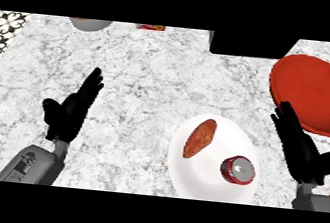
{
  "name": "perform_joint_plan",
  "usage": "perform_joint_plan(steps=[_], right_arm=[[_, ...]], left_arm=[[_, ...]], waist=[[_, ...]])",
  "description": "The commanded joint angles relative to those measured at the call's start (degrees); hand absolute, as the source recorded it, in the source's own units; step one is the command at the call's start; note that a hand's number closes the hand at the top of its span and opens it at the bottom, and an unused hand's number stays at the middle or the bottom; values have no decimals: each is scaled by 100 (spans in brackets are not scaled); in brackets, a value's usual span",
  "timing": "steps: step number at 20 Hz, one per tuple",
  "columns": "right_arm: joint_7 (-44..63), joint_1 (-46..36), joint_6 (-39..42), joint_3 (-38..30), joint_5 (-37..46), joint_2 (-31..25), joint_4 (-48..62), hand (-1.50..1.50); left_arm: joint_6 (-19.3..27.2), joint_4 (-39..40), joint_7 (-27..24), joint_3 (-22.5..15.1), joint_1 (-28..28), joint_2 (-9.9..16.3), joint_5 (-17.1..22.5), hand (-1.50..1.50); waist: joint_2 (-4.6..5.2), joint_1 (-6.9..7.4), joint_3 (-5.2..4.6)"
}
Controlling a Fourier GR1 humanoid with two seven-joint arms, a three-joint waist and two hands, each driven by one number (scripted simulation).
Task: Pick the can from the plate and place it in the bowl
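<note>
Standing on the white plate [213, 188], the can [237, 170] sits just left of the spread right hand [299, 146].

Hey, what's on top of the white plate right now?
On the white plate stands a red can, upright, and an orange-brown oblong food item lies beside it. The plate surface beneath them is hidden.

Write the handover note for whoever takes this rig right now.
Left hand: open, holding nothing, over the counter at the view's left.
Right hand: open, holding nothing, between the white plate and the red bowl.
The can stands on the plate beside an orange-brown food item.
Done: nothing.
Left: grasp the can, lift it, place it in the bowl.
</note>
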Motion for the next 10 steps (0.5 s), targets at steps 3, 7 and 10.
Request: perform_joint_plan(steps=[3,7,10], right_arm=[[256,518,-793,1173,1322,336,-1067,150],[470,170,-1200,1265,3321,-1408,-955,150],[-226,1015,-3335,1115,3171,648,-1635,-150]], left_arm=[[154,-333,34,271,0,160,-138,0],[217,-198,-77,145,52,45,-224,0],[449,-364,-184,164,300,-101,-250,0]], waist=[[-15,-51,-112],[-151,-58,-349],[-108,-325,-107]])
